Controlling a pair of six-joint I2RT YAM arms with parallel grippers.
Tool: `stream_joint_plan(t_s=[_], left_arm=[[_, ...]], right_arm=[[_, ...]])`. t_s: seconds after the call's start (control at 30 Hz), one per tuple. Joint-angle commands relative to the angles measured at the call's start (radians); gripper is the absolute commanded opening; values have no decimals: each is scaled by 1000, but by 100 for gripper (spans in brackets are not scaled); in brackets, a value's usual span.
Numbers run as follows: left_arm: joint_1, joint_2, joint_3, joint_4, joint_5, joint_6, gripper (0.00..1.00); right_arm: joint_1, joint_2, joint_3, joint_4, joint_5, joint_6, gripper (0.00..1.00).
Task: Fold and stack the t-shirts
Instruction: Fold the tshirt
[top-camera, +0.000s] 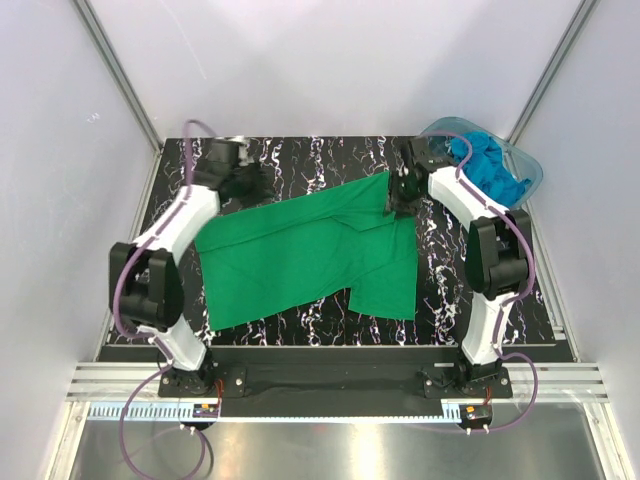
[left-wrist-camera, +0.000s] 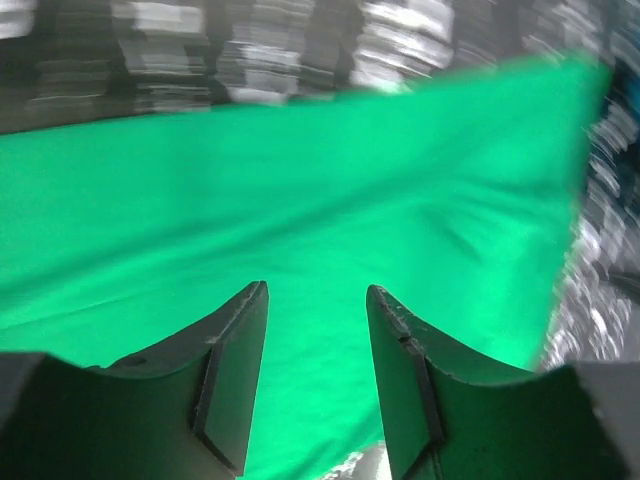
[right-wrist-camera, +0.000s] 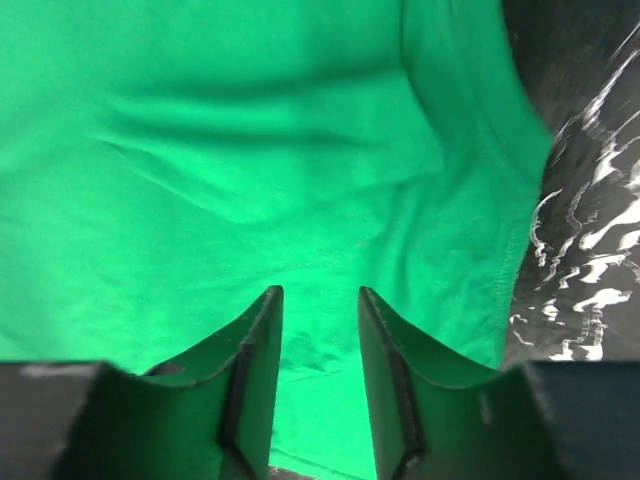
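Note:
A bright green t-shirt (top-camera: 300, 255) lies spread and partly folded on the black marbled table (top-camera: 300, 155). My left gripper (top-camera: 250, 183) hovers at the shirt's far left edge. In the left wrist view it is open (left-wrist-camera: 315, 290), with green cloth (left-wrist-camera: 300, 180) below and nothing between its fingers. My right gripper (top-camera: 398, 200) is over the shirt's far right corner. It is also open (right-wrist-camera: 318, 292) above the cloth (right-wrist-camera: 250, 150), gripping nothing. Turquoise-blue t-shirts (top-camera: 487, 165) lie bunched in a tub at the back right.
The clear blue-tinted plastic tub (top-camera: 530, 165) stands at the table's back right corner, close behind the right arm. White walls with metal rails enclose the table on three sides. Both arm bases sit on the rail at the near edge.

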Motion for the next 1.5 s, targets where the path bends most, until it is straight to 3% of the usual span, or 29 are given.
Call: stream_joint_plan(t_s=[0.0, 0.23, 0.37, 0.67, 1.0, 1.13, 1.27, 1.47], left_arm=[[-126, 35, -50, 193, 108, -45, 48], [-225, 207, 36, 331, 94, -82, 45], [-225, 346, 195, 301, 77, -27, 46], [-223, 375, 190, 314, 119, -63, 45], [-209, 370, 179, 259, 106, -46, 45], [-206, 367, 171, 259, 109, -50, 45], [-205, 361, 171, 247, 97, -48, 45], [-202, 350, 164, 244, 120, -28, 44]], right_arm=[[-8, -49, -90, 166, -15, -58, 39], [-14, -9, -89, 159, 54, -103, 47], [-28, 35, -63, 137, 74, -110, 52], [-60, 127, 7, 147, -5, -156, 54], [-60, 157, 35, 156, -7, -144, 39], [-60, 174, 60, 134, -8, -136, 15], [-60, 167, 95, 98, -2, -126, 0], [-68, 129, 184, -56, -71, 3, 0]])
